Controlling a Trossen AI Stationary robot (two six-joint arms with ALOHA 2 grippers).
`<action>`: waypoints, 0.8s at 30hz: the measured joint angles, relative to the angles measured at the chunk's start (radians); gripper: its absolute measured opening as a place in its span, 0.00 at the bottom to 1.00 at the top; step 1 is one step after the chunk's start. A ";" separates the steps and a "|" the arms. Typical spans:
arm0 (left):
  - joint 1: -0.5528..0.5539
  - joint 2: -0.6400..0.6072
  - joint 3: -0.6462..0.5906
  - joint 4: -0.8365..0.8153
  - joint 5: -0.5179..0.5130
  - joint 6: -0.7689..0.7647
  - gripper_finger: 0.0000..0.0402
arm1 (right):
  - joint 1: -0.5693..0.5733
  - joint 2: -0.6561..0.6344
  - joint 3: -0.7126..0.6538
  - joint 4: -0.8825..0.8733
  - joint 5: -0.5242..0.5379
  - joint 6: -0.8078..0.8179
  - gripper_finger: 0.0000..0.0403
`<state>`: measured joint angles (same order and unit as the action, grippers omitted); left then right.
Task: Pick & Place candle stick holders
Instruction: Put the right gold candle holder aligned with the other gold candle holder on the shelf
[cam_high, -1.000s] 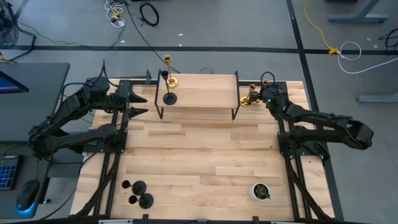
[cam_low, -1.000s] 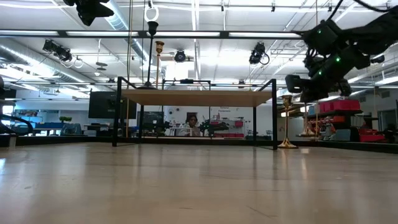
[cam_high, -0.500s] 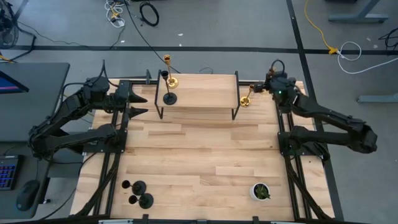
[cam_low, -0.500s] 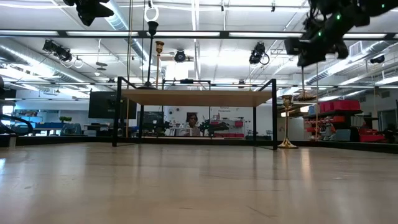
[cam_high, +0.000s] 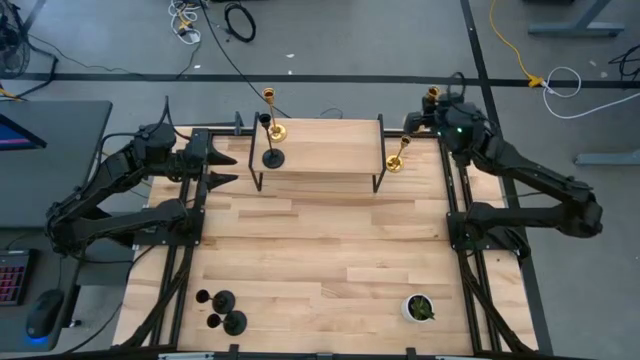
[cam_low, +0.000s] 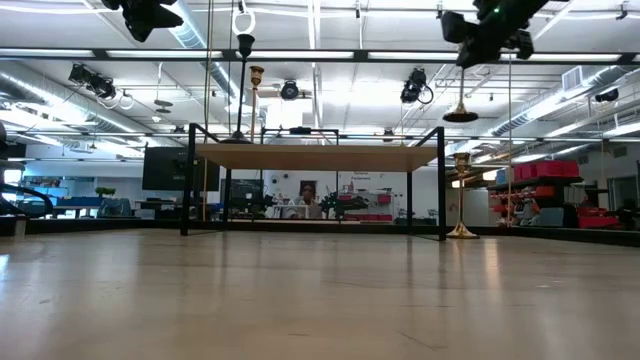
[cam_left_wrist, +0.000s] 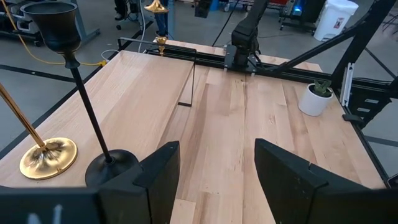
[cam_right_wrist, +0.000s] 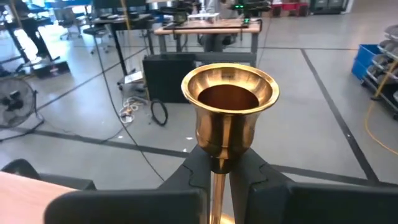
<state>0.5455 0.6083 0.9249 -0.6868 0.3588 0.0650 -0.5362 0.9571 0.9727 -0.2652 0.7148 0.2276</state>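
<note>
Right pincer (cam_right_wrist: 219, 171) gripped gold candle stick holder (cam_right_wrist: 229, 112), cup empty, lifted off worktop (cam_high: 320, 240) | left pincer (cam_left_wrist: 214, 177) wide, idle at left edge

Light wood table (cam_high: 320, 250) carries a raised black-framed shelf (cam_high: 320, 150), one gold holder (cam_high: 394, 163) beside it, two black holders (cam_high: 220, 310) and a potted plant (cam_high: 419, 308).

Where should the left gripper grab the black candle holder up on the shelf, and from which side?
Grip the black candle holder on its thin stem, midway between cup and round base. It stands upright on the shelf with a gold candle holder close beside it, so the open left gripper should probably come in level from the left side.
</note>
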 joint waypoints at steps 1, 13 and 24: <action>0.000 0.000 0.000 0.000 0.000 0.000 0.52 | 0.000 0.023 0.013 0.005 -0.001 -0.003 0.04; 0.000 0.000 0.000 0.000 0.000 0.000 0.52 | 0.000 0.297 0.187 0.135 -0.143 -0.035 0.04; 0.000 0.000 0.000 0.000 0.000 0.000 0.52 | 0.031 0.549 0.401 0.139 -0.240 -0.083 0.04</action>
<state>0.5453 0.6086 0.9249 -0.6865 0.3588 0.0655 -0.5052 1.5059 1.3733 -0.1266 0.4750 0.1450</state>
